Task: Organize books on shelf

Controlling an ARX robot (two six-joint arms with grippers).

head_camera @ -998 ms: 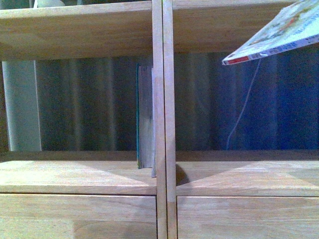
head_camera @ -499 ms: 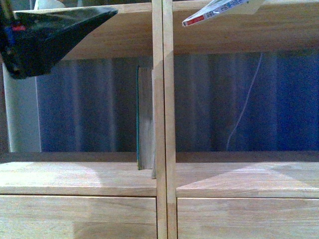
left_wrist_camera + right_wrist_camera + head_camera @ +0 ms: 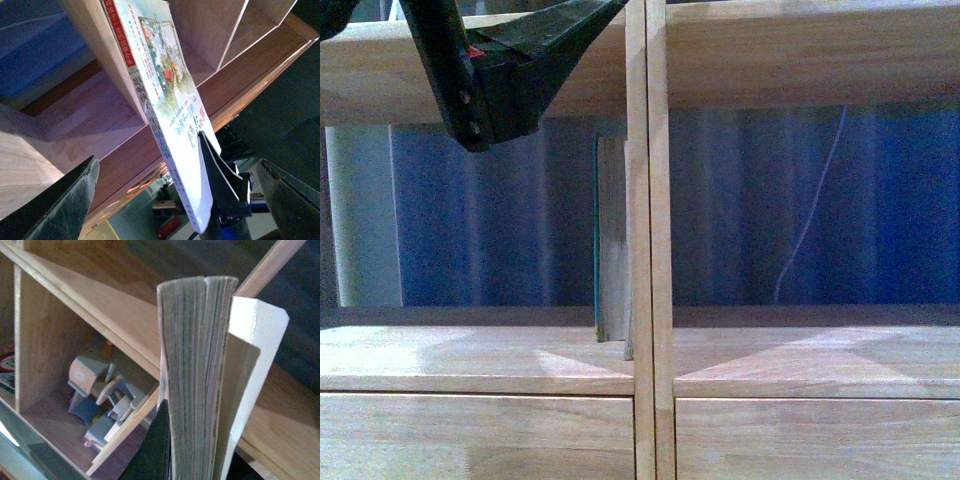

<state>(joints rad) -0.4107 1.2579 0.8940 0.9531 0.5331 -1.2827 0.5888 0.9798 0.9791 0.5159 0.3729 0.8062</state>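
The teal-covered book (image 3: pixel 610 240) stands upright on the light-wood shelf (image 3: pixel 480 355), against its double central upright (image 3: pixel 648 240). My left gripper (image 3: pixel 500 75) hangs open at the upper left of the front view. In the left wrist view the thin pale paperback (image 3: pixel 167 95) shows tilted between the spread fingers of my left gripper (image 3: pixel 177 161), with one finger (image 3: pixel 220 180) of the right gripper clamped on its lower end. My right gripper (image 3: pixel 192 460) is shut on the paperback (image 3: pixel 192 365), whose page edges face the camera. The paperback is out of the front view.
Two plain drawer fronts (image 3: pixel 470 435) lie below the lower board. A white cable (image 3: pixel 810 220) hangs behind the right compartment before a blue backdrop (image 3: pixel 910 200). Pale toy pieces (image 3: pixel 100 395) sit in another compartment in the right wrist view.
The paperback rose up and left until it left the top of the front view. My left gripper came in at the upper left and moved right.
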